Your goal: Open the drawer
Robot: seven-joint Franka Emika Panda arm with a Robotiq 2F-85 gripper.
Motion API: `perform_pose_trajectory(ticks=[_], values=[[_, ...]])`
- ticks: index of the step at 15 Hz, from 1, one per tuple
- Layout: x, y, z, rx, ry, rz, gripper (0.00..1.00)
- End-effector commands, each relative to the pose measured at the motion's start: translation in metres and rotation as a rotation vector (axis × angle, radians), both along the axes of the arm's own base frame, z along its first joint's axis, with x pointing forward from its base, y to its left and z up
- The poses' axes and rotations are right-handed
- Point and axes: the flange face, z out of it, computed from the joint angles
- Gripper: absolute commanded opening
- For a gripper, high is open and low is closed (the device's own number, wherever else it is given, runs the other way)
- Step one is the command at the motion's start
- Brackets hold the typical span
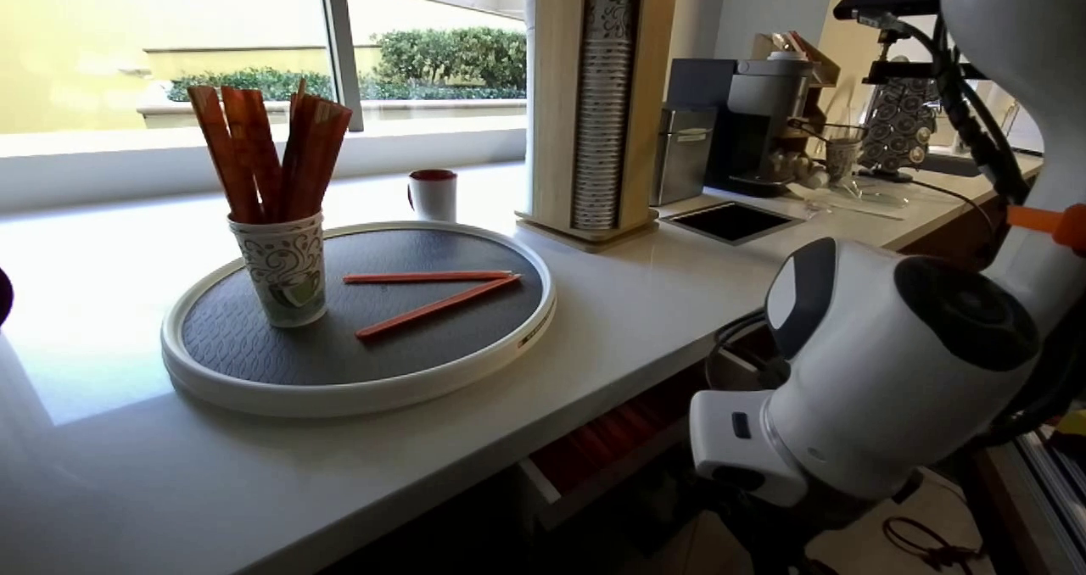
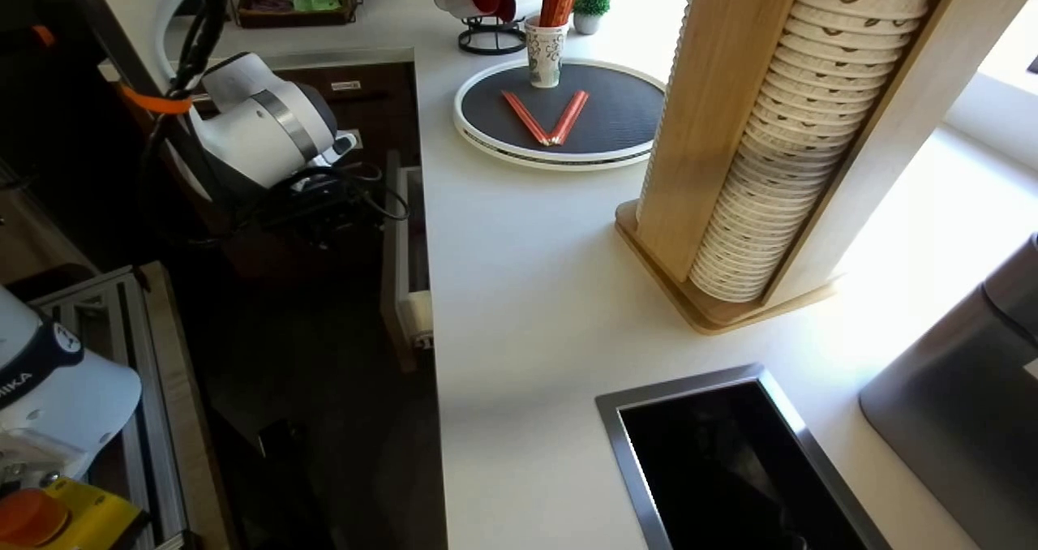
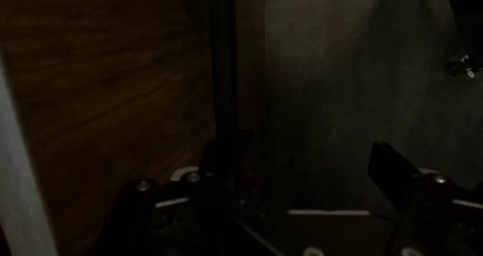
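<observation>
Countertop (image 1: 628, 304), cup (image 1: 287, 274) of red sticks (image 1: 318, 151), drawer (image 1: 540, 479) ajar, reddish inside, gripper (image 3: 307, 156) spread, empty

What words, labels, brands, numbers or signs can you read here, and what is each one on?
"IKA", on the dark band of the robot's white housing, left edge of an exterior view; anything before it is illegible.
Round emblem on that band: too small to make out.
Marking on the rim of the round tray: too small to read.
Label on the metal container: too blurred to read.
No other text is readable.
</observation>
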Motion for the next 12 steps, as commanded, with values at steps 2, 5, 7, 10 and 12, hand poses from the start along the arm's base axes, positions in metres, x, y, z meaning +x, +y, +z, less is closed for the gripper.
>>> perform_pose_trajectory(ticks=[2, 5, 7, 10, 12], values=[[-0.035, 0.060, 0.021, 0.058, -0.093, 0.011, 1.00], [-0.058, 0.073, 0.021, 0.002, -0.168, 0.007, 1.00], [-0.077, 0.083, 0.022, -0.015, -0.181, 0.015, 1.00], [-0.102, 0.102, 0.034, -0.014, -0.191, 0.047, 1.00], [-0.116, 0.105, 0.043, -0.007, -0.187, 0.056, 1.00]])
